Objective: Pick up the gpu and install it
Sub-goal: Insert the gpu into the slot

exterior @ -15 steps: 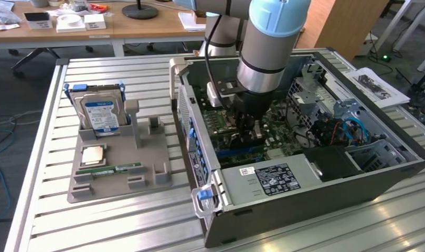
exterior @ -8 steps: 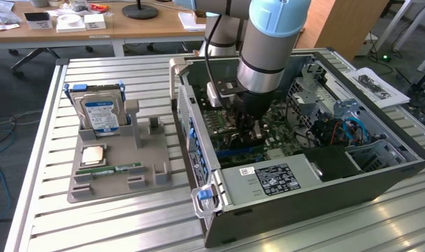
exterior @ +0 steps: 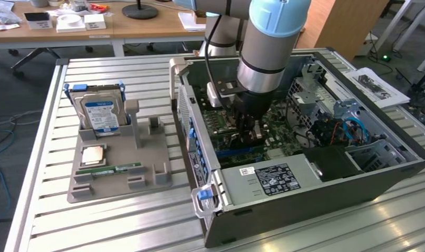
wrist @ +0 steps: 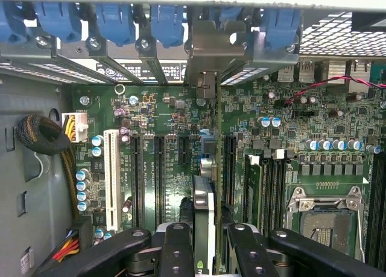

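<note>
- gripper [exterior: 248, 125] low inside pc case [exterior: 317, 207], over motherboard [wrist: 163, 108]
- fingers [wrist: 176, 244] mostly closed, clamped both sides on gpu [wrist: 204, 195]
- held on edge, upright, in line w/ blue slot [wrist: 208, 145], prob. so connector edge meets slot straight
- seated or not: cannot tell

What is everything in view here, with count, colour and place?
gpu: one, dark with silvery edge, edge-on between the end effector's fingers
computer case: one, dark grey, open, exterior view's right
motherboard: one, green, inside the case
hard drive: one, silver with blue-white label, upright in the holder
memory stick: one, green, flat on the holder
holder: one, grey, on the table
table: one, silvery, under holder and case
arm: one, pale blue and silver, reaching into the case
end effector: one, black, closed on the gpu
</note>
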Controlling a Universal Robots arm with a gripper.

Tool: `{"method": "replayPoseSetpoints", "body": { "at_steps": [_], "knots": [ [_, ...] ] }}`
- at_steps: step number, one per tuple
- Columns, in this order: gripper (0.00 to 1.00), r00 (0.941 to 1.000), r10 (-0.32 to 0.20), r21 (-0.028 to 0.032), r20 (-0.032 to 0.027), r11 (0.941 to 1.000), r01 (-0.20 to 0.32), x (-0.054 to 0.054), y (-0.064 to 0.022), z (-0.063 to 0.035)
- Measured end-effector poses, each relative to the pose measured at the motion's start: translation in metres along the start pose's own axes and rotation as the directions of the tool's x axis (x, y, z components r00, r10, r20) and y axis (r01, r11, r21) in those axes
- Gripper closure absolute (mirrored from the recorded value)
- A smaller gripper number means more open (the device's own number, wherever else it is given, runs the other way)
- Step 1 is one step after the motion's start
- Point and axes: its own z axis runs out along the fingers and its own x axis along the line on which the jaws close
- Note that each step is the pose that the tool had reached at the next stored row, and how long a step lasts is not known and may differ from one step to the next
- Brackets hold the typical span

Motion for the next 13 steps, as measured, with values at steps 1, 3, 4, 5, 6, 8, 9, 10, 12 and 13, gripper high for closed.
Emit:
{"method": "replayPoseSetpoints", "body": {
  "at_steps": [1, 3, 4, 5, 6, 8, 9, 10, 12, 13],
  "knots": [
    [0.73, 1.0000, 0.000, 0.0000, 0.0000, 1.0000, 0.000, 0.0000, 0.0000, 0.0000],
    [0.73, 1.0000, 0.002, 0.0000, -0.0001, 1.0000, -0.002, 0.0000, 0.0000, 0.0000],
    [0.73, 1.0000, 0.003, 0.0001, -0.0001, 1.0000, -0.003, 0.0000, 0.0000, 0.0000],
    [0.73, 1.0000, 0.007, 0.0003, -0.0003, 1.0000, -0.007, 0.0000, -0.0001, 0.0000],
    [0.73, 0.9999, 0.012, 0.0006, -0.0004, 0.9999, -0.012, 0.0000, -0.0001, 0.0000],
    [0.73, 0.9997, 0.023, 0.0011, -0.0008, 0.9997, -0.023, 0.0000, -0.0002, 0.0000],
    [0.73, 0.9997, 0.023, 0.0012, -0.0008, 0.9997, -0.023, 0.0000, -0.0003, 0.0000],
    [0.73, 0.9997, 0.023, 0.0012, -0.0009, 0.9997, -0.023, 0.0000, -0.0003, 0.0000],
    [0.73, 0.9997, 0.024, 0.0012, -0.0009, 0.9997, -0.024, 0.0000, -0.0003, 0.0000],
    [0.73, 0.9997, 0.024, 0.0012, -0.0009, 0.9997, -0.024, 0.0000, -0.0003, 0.0000]
  ]
}}
